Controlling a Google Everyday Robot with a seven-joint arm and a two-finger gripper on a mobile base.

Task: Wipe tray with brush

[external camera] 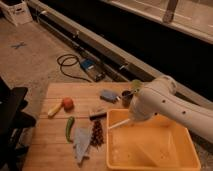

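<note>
The slim white brush [119, 123] slants over the left wall of the yellow tray [109, 146], which fills the table's [50, 147] near right corner. The brush's upper end vanishes under the arm [165, 102]. The arm mostly hides the gripper [129, 119] there, so its grip cannot be told.

My arm [167, 102] is glossy white: thick rounded tubes with a few small dark dots. The gripper [129, 118] sits mid-frame, under its bulbous end.

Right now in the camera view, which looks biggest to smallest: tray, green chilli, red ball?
Largest: tray.
Then green chilli and red ball: too alike to rank.
The gripper is at the tray's far-left corner.
</note>
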